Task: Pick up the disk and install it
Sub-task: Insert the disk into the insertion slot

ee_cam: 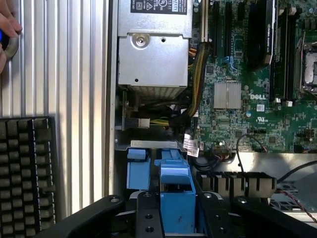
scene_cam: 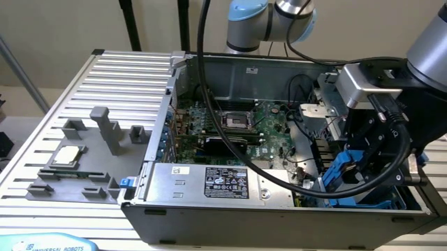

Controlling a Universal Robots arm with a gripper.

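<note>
Disk in the claw, down at the drive-bay corner.
The gripper (ee_cam: 176,220) pinches the disk (ee_cam: 176,191) by its blue carrier, its long axis pointing straight out from the fingers into the computer case (scene_cam: 209,212), just beside another blue carrier (ee_cam: 138,171).
</note>
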